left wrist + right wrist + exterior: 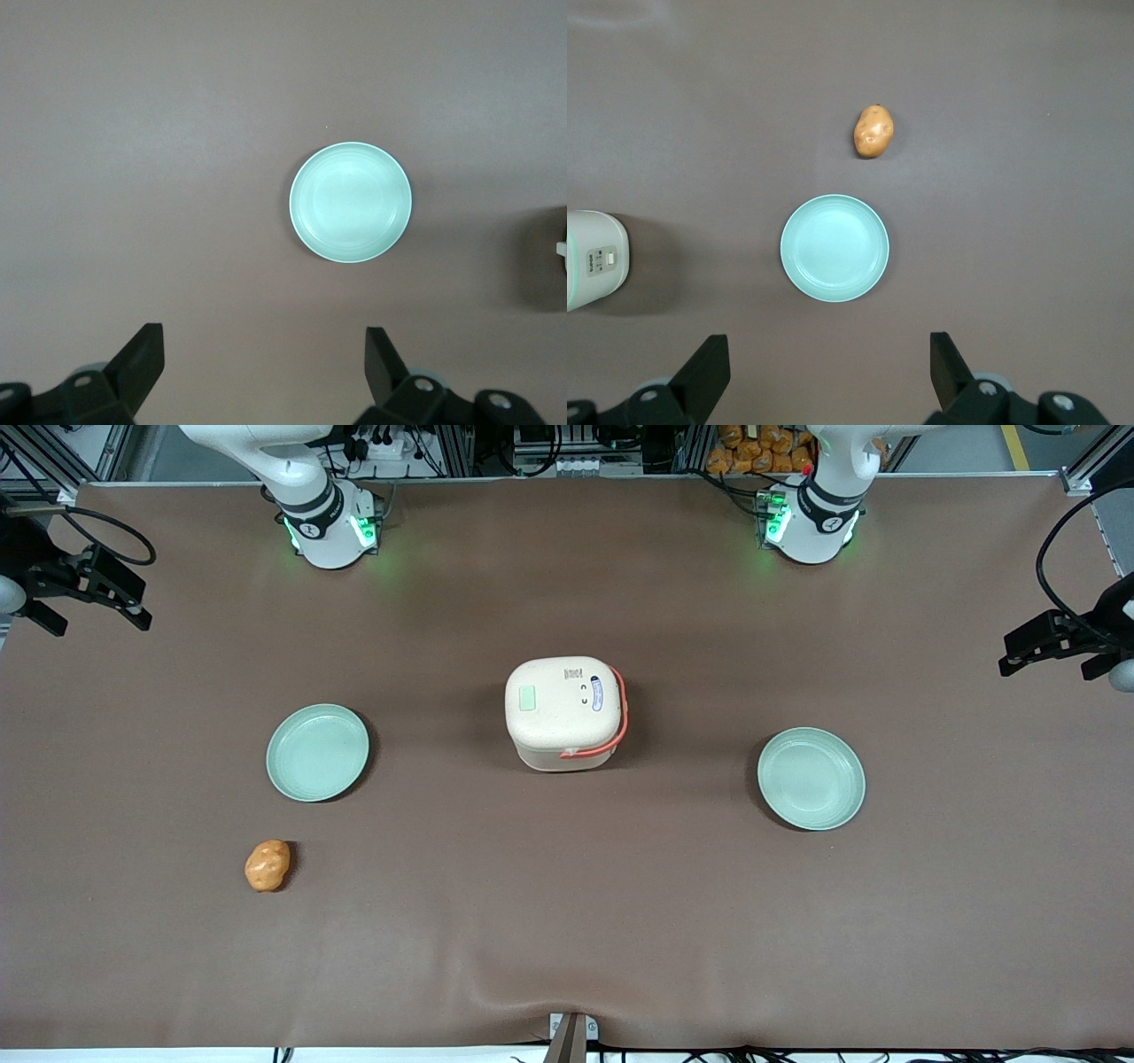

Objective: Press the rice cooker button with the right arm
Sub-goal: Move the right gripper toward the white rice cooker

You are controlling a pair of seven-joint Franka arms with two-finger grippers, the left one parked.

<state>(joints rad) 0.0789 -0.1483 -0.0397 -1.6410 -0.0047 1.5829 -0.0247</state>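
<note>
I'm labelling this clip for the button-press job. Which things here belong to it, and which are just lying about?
Part of the job:
- rice cooker, lid closed, mid-table
- right arm's gripper, open, high above the plate at its own end, well away from the cooker

Just lying about:
- pale green plate at the working arm's end
- potato, nearer the front camera than that plate
- second plate toward the parked arm's end

Robot lab: aluminium framing (84, 456), cable bundles (390, 447), covered table (567, 921).

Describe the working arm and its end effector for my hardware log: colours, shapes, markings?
The right arm is glossy white, with a dark band and green lights at its base. Its end effector, high above a green plate, has two open black wedge-shaped fingers on grey mounts.
</note>
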